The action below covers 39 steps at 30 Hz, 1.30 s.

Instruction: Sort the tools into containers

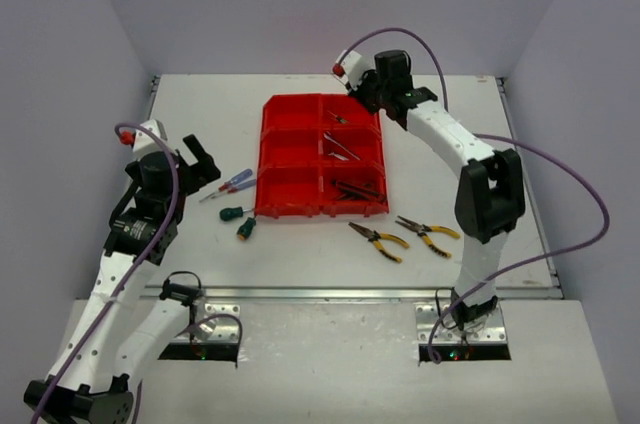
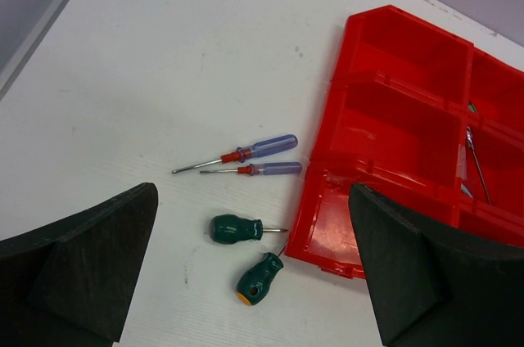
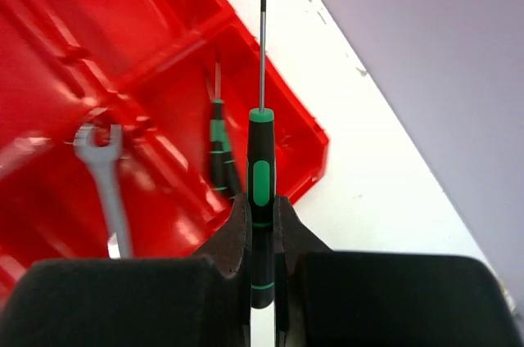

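Over the bin's far-right corner: my right gripper (image 3: 262, 228) hangs here, jaws clenched on a slim green-and-black screwdriver (image 3: 260, 171).
Screwdriver: I have it pinched low on the handle. Its shaft points straight out ahead of the fingers, and in the wrist view the tip reaches past the bin's corner.
Bin (image 1: 290, 144): red, six compartments in a two-by-three block, sitting mid-table (image 1: 200, 264).
Far-right compartment: two more screwdrivers (image 3: 219, 150) of the same slim kind lie on the floor, directly under the one I hold.
Wrench (image 3: 105, 179): silver, lying flat in the bin, to the left of those two screwdrivers in the right wrist view. I can't tell whether a wall parts them.
Near-right compartment: dark pliers (image 1: 355, 189) lie inside. I can't make out more from the top view.
Left gripper (image 2: 252, 200): jaws released wide with nothing between them, hovering above the table to the left of the bin.
Blue screwdrivers (image 2: 262, 147): two of them side by side on the table, just left of the bin, tips pointing away from it.
Stubby screwdrivers (image 2: 233, 228): two green ones nearer my bases, shafts aimed at the bin. The nearer one's tip is right at the bin wall.
Yellow pliers (image 1: 378, 240): two pairs flat on the table, just in front of the bin's right half, near each other but apart.
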Tool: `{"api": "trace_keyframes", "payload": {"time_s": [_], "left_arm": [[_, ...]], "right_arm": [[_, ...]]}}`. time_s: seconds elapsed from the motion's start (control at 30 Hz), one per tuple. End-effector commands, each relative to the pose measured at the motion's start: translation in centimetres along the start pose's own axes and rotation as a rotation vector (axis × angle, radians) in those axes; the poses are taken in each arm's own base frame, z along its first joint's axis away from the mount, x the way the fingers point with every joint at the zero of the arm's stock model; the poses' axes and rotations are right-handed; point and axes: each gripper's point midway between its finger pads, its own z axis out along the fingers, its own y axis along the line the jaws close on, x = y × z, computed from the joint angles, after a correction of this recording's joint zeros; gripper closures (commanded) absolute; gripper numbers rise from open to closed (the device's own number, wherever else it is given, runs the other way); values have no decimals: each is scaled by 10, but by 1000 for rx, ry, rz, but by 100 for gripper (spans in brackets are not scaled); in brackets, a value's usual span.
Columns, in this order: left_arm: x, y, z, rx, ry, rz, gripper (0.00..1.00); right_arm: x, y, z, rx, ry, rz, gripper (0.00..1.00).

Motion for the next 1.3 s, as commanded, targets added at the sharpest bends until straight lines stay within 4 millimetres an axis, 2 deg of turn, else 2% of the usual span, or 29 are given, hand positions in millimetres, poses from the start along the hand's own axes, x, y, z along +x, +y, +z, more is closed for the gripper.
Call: {"api": "trace_keyframes", "payload": {"time_s": [0.0,0.13,0.2,0.27,0.33,0.37,0.43,0.5,0.53,0.57,0.6,0.7,0.77,0.8,0.83,0.9,0.97,1.0,1.03,1.13,1.27], "left_arm": [[-13,-12,-2,58,-48,-5,0],[-5,-19,3,89,-9,15,0],[-3,-21,5,93,3,23,0],[-2,-21,5,92,4,26,0],[-3,-21,4,97,0,23,0],[-3,-22,4,101,2,23,0],[1,-26,5,120,29,27,0],[7,-25,6,84,85,3,0],[10,-24,7,67,103,-7,0],[20,-21,9,19,170,-45,0],[18,-23,9,12,182,-62,0],[26,-29,18,-14,262,-57,0],[36,-26,35,-77,330,2,0],[30,-28,38,-85,318,6,0],[36,-29,56,-117,352,39,0],[41,-23,76,-184,381,25,0],[45,-26,91,-224,438,-46,0],[50,-24,97,-275,458,-80,0],[60,-17,101,-355,486,-122,0],[80,-10,111,-584,556,-288,0],[96,-23,137,-657,629,-362,0]], "right_arm": [[-19,-25,31,-49,-105,-239,100],[-1,-19,67,-102,-73,-264,98],[1,-14,72,-125,-84,-262,91],[2,-7,75,-150,-101,-247,77],[0,-6,77,-159,-110,-224,56],[0,-5,77,-157,-112,-212,49],[-2,-6,76,-153,-108,-194,41],[-11,-13,69,-127,-116,-155,37],[-15,-17,64,-108,-119,-146,29],[-34,-31,47,-53,-143,-104,9],[-43,-34,38,-30,-151,-39,1],[-72,-43,-9,38,-162,151,1],[-68,-25,-37,16,-136,370,1],[-67,-15,-49,-15,-139,399,1],[-68,10,-67,-100,-156,524,1],[-69,42,-91,-226,-198,580,1],[-60,65,-116,-279,-199,643,1],[-54,73,-123,-291,-190,667,1],[-58,74,-135,-290,-215,684,1],[-38,100,-149,-330,-209,754,1],[-26,126,-169,-389,-241,790,1]]}}
